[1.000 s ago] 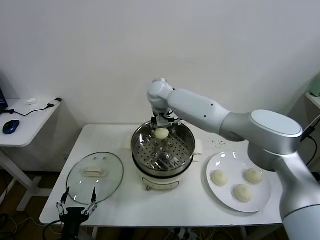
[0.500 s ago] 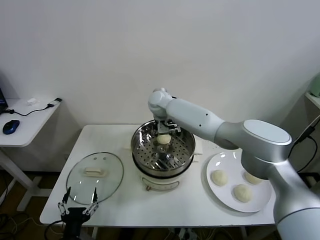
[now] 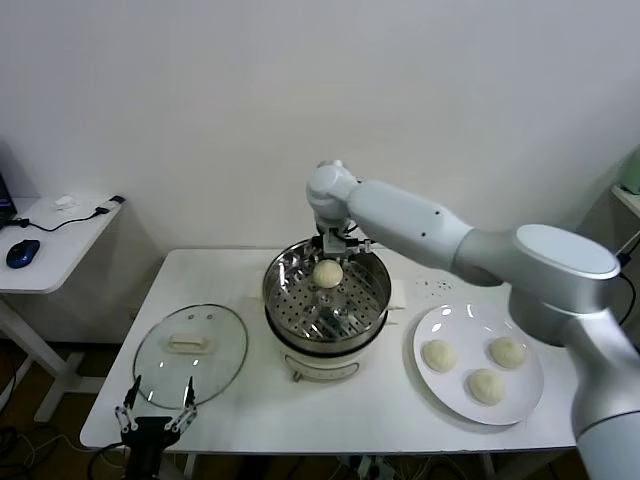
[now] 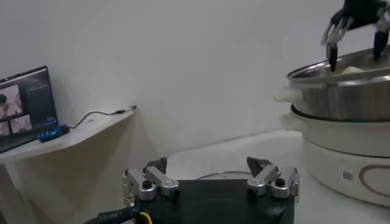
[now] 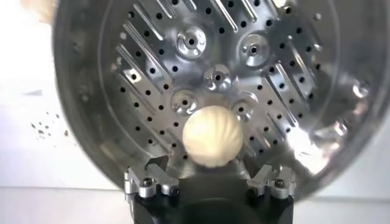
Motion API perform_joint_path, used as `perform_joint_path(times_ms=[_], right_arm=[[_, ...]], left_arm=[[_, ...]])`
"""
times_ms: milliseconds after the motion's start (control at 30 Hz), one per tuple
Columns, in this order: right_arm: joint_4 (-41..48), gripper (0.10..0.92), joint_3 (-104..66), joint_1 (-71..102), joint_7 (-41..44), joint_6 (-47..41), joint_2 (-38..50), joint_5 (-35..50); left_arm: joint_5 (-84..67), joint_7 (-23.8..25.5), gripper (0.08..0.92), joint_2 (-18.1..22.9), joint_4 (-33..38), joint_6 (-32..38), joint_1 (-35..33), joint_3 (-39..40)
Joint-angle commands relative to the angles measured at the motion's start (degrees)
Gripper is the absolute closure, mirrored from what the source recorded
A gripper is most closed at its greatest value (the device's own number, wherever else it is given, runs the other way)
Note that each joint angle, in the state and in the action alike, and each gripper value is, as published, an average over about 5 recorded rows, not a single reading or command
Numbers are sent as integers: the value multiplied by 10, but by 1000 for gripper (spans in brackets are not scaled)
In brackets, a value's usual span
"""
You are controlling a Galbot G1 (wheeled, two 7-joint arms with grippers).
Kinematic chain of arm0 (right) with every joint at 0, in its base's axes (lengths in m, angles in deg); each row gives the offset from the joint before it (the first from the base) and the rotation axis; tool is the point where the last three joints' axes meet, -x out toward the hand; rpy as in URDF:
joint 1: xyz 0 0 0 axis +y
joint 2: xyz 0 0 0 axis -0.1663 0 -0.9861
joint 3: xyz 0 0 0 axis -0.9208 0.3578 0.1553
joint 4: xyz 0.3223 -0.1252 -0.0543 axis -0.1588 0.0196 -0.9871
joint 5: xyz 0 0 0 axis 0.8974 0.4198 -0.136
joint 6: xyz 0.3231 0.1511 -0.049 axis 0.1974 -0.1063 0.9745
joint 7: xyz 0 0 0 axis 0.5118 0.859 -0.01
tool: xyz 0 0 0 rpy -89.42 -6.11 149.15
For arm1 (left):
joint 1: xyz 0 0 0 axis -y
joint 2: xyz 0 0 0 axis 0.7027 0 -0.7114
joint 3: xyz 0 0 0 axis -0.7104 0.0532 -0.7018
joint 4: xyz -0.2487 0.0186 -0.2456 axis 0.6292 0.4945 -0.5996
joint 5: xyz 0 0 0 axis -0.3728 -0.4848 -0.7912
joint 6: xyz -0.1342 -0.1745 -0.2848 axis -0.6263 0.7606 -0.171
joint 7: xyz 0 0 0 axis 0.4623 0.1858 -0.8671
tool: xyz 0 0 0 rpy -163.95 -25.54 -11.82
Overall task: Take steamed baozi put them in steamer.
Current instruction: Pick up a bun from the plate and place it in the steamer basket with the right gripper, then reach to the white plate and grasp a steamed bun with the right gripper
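R gripper (image 3: 334, 243): over the far part of the steamer (image 3: 327, 305), arm reaching in from the robot's right. Head view hides the fingertips behind the bun; right wrist view shows both fingers (image 5: 152, 180) spread wide, bun between them but apart from each. Left wrist view catches the same gripper (image 4: 356, 29) from the side, tips just above the steamer rim (image 4: 341, 67).
Baozi in steamer (image 3: 328, 272): lies on the perforated tray (image 5: 207, 73) toward the far side; wrist view shows its pleated top (image 5: 212, 136), not gripped.
Other baozi: three on the white plate (image 3: 445, 326) to the robot's right of the steamer, i.e. one near-left (image 3: 438, 355), one far-right (image 3: 507, 351), one nearest the table edge (image 3: 486, 385). Seen whole in head view only.
L gripper (image 3: 156, 414): parked low at the table's front-left edge, near the glass lid (image 3: 190, 349); fingers (image 4: 150, 181) apart, holding nothing.
Lid: flat on the table (image 3: 250, 400), left of the steamer.
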Motion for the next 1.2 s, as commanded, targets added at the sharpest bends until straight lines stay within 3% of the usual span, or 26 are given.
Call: perform_joint_path(times_ms=[33, 200, 467, 733, 1200], right_arm=[[-122, 203, 190, -184, -64, -275, 178, 377], [-161, 203, 227, -199, -84, -468, 276, 512], [-186, 203, 223, -140, -63, -582, 379, 554], [-207, 203, 157, 19, -47, -590, 412, 473], [-171, 203, 64, 164, -53, -566, 360, 374]], left_arm=[[1, 0, 177, 0, 8, 0, -4, 2], [0, -1, 177, 3, 11, 0, 1, 2], [-4, -2, 177, 1, 11, 8, -13, 1], [-5, -2, 177, 0, 13, 9, -18, 0], [-1, -3, 177, 1, 5, 11, -23, -3]])
